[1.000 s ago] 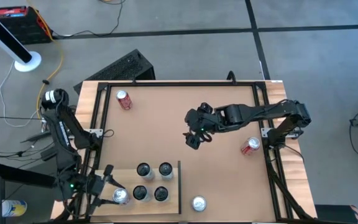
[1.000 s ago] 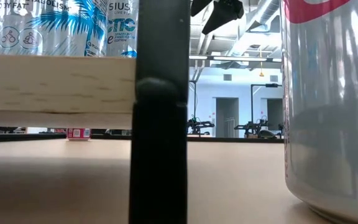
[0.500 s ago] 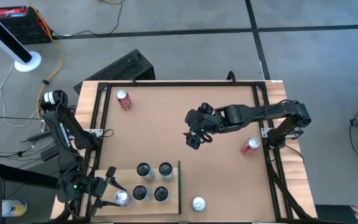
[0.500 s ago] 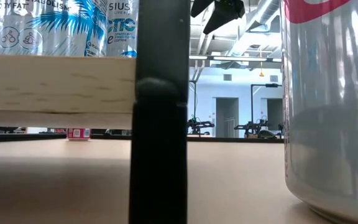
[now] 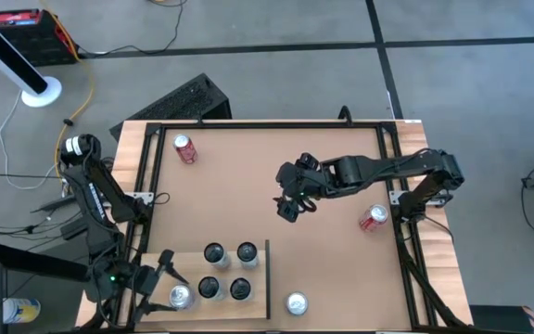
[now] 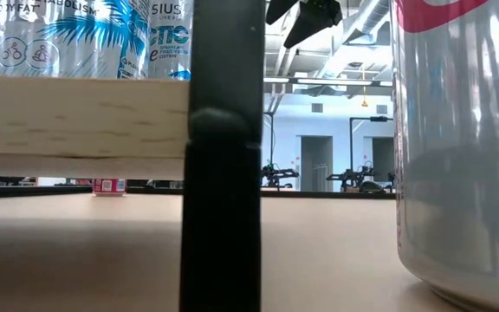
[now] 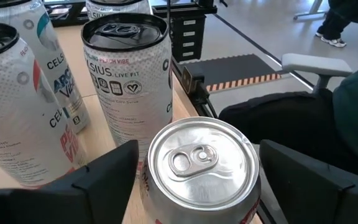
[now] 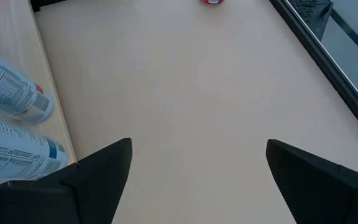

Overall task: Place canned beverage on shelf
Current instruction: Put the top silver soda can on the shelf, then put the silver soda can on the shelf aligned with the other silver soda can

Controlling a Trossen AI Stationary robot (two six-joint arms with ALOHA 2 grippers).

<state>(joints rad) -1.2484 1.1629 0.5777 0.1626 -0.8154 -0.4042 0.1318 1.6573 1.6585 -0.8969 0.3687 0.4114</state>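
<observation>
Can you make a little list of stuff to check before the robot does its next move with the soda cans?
1. Silver-top can standing upright on the shelf: ok.
2. Left gripper jaws apart, one on each side of that can with a gap showing in the left wrist view: ok. Fully clear of the can: cannot tell.
3. Four tall cans on the shelf upright, close beside the new can; room to back away without bumping them: cannot tell.
4. Right gripper open, holding nothing, over the bare middle of the table: ok.
5. Cans left off the shelf: three, so the job is not finished: not ok.
</observation>
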